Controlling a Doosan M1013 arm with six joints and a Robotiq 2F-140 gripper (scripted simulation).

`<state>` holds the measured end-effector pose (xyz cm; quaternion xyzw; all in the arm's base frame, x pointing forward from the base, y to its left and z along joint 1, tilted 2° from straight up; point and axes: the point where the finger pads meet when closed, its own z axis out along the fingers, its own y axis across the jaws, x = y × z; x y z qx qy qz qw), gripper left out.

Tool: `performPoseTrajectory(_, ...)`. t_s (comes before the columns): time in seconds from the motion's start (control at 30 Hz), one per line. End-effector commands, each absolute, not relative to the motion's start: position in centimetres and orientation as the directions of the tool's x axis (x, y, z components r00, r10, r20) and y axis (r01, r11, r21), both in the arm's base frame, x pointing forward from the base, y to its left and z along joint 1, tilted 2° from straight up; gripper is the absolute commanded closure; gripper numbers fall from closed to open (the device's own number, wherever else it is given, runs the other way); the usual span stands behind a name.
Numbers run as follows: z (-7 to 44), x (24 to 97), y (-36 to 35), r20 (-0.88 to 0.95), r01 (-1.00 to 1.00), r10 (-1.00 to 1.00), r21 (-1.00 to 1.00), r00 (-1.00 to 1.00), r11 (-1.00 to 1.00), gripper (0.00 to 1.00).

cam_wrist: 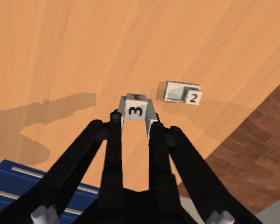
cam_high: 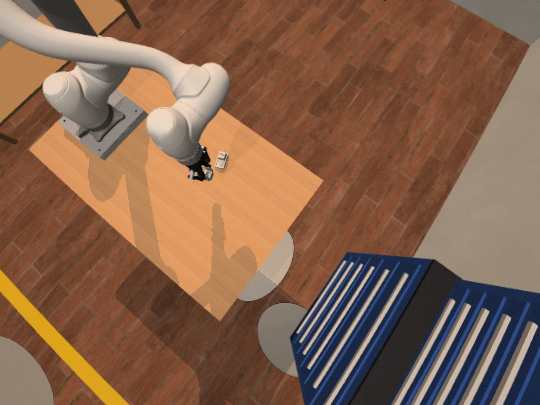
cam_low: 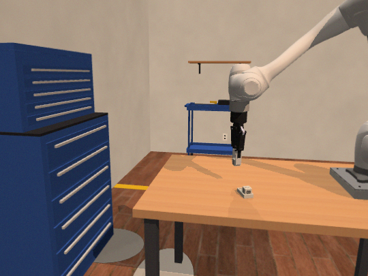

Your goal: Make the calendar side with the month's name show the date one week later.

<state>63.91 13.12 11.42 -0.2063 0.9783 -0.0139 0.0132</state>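
Near on the wooden table [cam_high: 270, 188] [cam_low: 191, 200] [cam_wrist: 55, 45], the small tray [cam_high: 220, 165] [cam_low: 240, 189] [cam_wrist: 175, 92] carried one cube [cam_high: 223, 154] [cam_low: 247, 190] [cam_wrist: 193, 97] at its right end. Farther back, the gripper [cam_high: 207, 172] [cam_low: 236, 158] [cam_wrist: 135, 105]'s narrowly parted fingers gripped the "3" cube [cam_high: 209, 174] [cam_low: 234, 162] [cam_wrist: 135, 109] aloft. A misjudged turn could leave its digit sideways; poor alignment could wedge it against its neighbour.
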Motion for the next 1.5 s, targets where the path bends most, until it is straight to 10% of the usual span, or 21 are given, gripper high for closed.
performPoseTrajectory(0.0, 11.4, 63.9, 13.1, -0.02, -0.403, -0.404, -0.032, -0.915, 0.915, 0.75)
performPoseTrajectory(1.47, 1.9, 64.2, 12.9, -0.02, -0.404, -0.404, -0.032, -0.914, 0.914, 0.75)
